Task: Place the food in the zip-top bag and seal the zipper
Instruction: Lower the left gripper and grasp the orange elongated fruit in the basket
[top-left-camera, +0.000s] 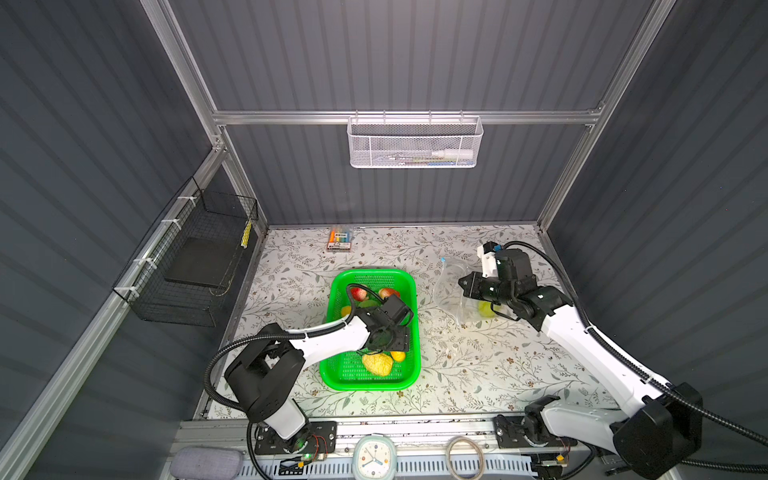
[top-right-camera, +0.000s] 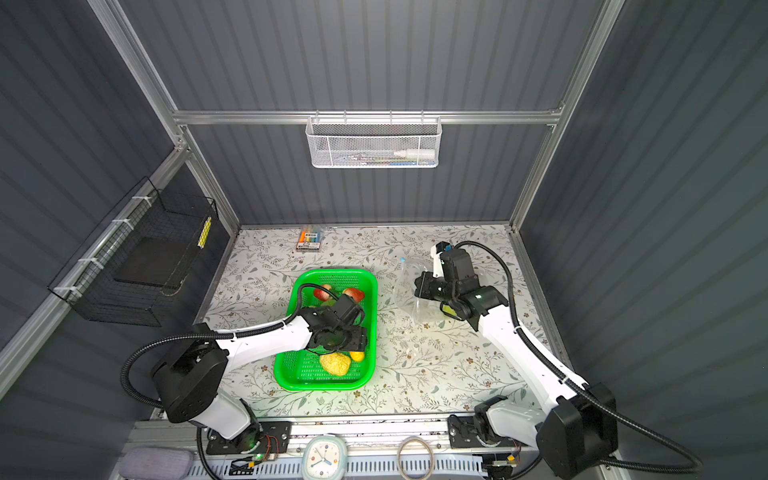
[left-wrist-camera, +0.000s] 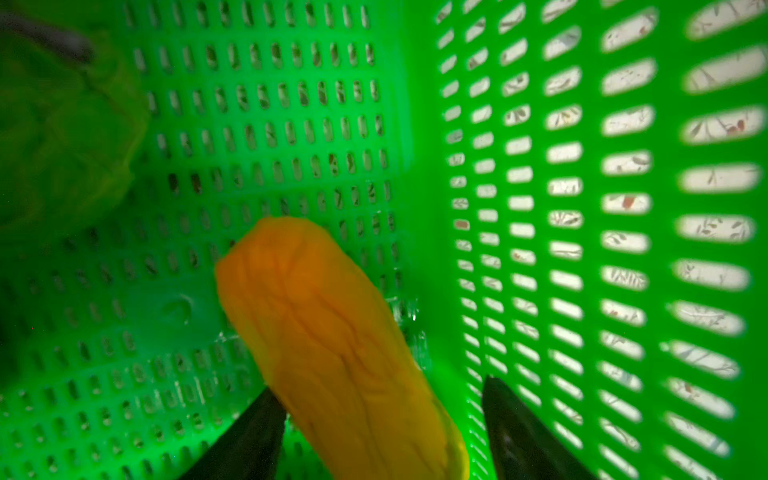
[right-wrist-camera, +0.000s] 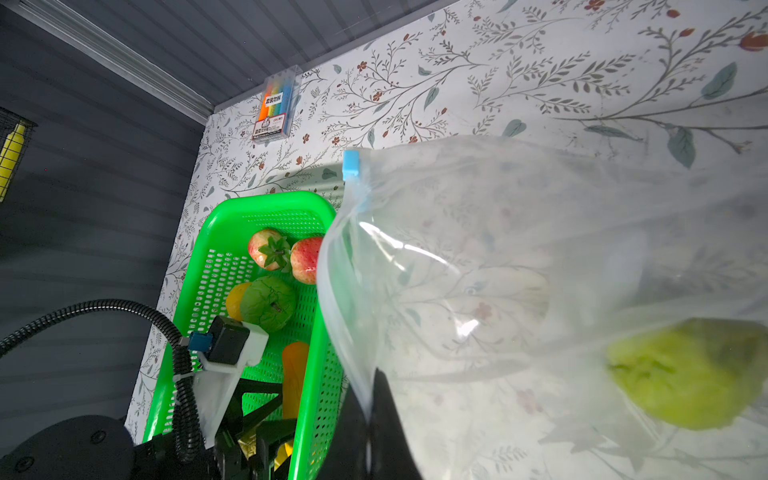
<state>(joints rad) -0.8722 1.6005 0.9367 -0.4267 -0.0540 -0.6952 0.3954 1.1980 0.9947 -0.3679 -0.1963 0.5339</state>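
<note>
The green tray (top-left-camera: 336, 291) holds the food: two red strawberries (right-wrist-camera: 270, 249), a green fruit (right-wrist-camera: 268, 303), a small yellow one (right-wrist-camera: 237, 299), a bumpy yellow one (top-left-camera: 377, 363) and an orange carrot-like piece (left-wrist-camera: 332, 332). My left gripper (left-wrist-camera: 380, 384) reaches down into the tray, open, its fingers on either side of the orange piece with a gap on one side. The clear zip-top bag (right-wrist-camera: 498, 257) lies right of the tray with one green fruit (right-wrist-camera: 685, 374) inside. My right gripper (right-wrist-camera: 370, 395) is shut on the bag's mouth edge, holding it up. The zipper's light-blue slider (right-wrist-camera: 351, 164) sits at the mouth's far end.
A marker pack (top-left-camera: 340, 239) lies against the back wall. A black wire basket (top-left-camera: 195, 257) hangs on the left wall and a white mesh basket (top-left-camera: 415, 143) on the back rail. A clock (top-left-camera: 374, 457) and a rubber ring (top-left-camera: 465, 457) sit on the front rail.
</note>
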